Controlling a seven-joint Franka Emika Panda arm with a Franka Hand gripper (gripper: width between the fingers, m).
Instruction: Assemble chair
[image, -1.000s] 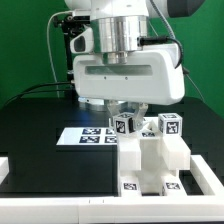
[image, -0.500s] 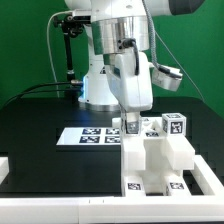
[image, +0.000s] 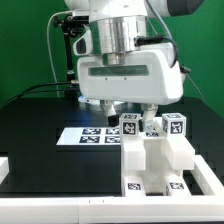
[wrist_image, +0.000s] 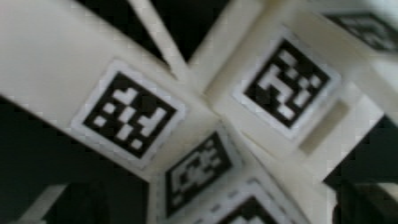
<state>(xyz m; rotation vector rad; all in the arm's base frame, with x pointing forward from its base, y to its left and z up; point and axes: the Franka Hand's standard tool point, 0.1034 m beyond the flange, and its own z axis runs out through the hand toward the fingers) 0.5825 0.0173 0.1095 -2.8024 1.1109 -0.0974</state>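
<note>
Chair (image: 152, 160) sits near edge of table (image: 40, 125), at 4 o'clock in exterior view, partly built, white blocks with tags. Gripper (image: 137, 113) right above its rear top, jaws wide, straddling a tagged peg (image: 129, 125), holding nothing. Marker board (image: 88, 135) behind, 9 o'clock of chair. Wrist view: blurred tags, close up.

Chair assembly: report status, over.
Gripper low over the chair, jaws spread, nothing seen held. Chair parts joined, tagged posts up. Marker board flat behind; nothing blocking.
</note>
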